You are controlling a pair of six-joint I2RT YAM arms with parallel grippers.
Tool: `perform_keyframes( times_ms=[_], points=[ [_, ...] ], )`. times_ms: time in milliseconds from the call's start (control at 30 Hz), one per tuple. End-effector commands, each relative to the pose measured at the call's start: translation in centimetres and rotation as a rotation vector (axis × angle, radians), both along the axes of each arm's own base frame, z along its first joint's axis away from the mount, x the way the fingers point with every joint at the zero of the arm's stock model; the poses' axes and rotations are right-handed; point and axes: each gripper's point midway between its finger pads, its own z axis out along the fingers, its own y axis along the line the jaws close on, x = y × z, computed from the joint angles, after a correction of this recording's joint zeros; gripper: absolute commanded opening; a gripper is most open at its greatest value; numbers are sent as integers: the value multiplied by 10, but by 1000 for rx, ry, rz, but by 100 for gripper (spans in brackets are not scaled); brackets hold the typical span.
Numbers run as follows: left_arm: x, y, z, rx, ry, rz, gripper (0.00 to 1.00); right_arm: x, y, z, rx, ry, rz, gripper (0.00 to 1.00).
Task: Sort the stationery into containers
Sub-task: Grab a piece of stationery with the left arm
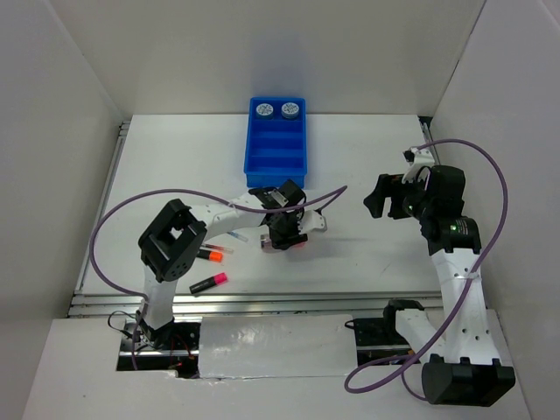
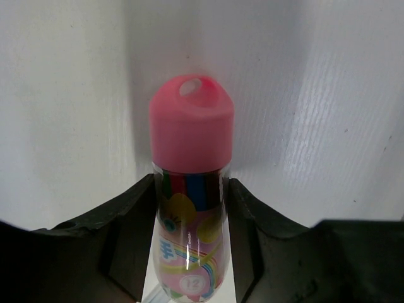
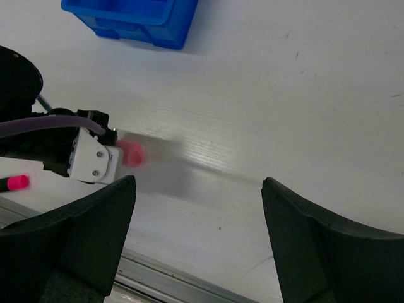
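The white table (image 1: 175, 166) filled most of the top view, and both arms reached out over it from the bottom edge. The blue tray (image 1: 276, 159) sat at the upper middle of that view, its four compartments stacked one behind another up the frame. Two round patterned rolls (image 1: 264, 109) (image 1: 290, 109) lay side by side in the topmost compartment; the other three showed only bare blue floor.

The left arm bent in from the lower left. Its left gripper (image 1: 284, 234) hung near the centre of the top view, just below the tray's lower end. Its jaws were closed in against the pink cylinder (image 2: 191, 132), one dark finger pressed to each side of the clear, patterned body. The pink cap stuck out past the fingertips. Whether the cylinder touched the table could not be told from any view.

The right gripper (image 1: 374, 197) was at the right of the top view, well apart from the tray and the cylinder. Its jaws stood wide apart with nothing between them; mostly bare table showed in the gap in its wrist view.

At the lower left of the top view, beside the left arm, an orange-black highlighter (image 1: 210, 255) lay on the table. A pink-black highlighter (image 1: 208, 282) lay just below it, near the table's edge.
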Motion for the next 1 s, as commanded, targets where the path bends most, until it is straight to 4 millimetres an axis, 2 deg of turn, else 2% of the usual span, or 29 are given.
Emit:
perform_keyframes(
  times_ms=[0, 67, 133, 167, 267, 500, 700, 833, 900, 933, 967],
  points=[
    [-10, 11, -24, 32, 56, -5, 42, 5, -1, 17, 8, -60, -7, 87],
    [-11, 13, -19, 14, 66, 0, 53, 5, -1, 17, 10, -63, -6, 87],
    [-15, 18, -18, 12, 85, 7, 56, 4, -1, 16, 11, -64, -6, 87],
    [-14, 20, -15, 7, 82, 12, 65, 4, 0, 15, 13, -62, -4, 87],
    [-17, 28, -12, 9, 88, 19, 70, 4, 0, 13, 15, -59, -3, 87],
    [-23, 41, -12, 29, 69, 15, 72, 4, 0, 11, 14, -57, 7, 87],
    [-18, 45, 2, -1, 42, 40, 64, 2, 1, 8, 13, -60, 15, 87],
    [-12, 48, 10, -7, 27, 55, 53, 1, 2, 6, 17, -56, 18, 87],
    [-9, 48, 14, -19, 22, 62, 43, 1, 2, 7, 16, -62, 18, 87],
    [-4, 49, 20, -35, 8, 73, 31, 1, 2, 6, 17, -62, 19, 87],
    [1, 48, 26, -48, -10, 81, 24, 2, 2, 6, 17, -62, 17, 87]
  ],
)
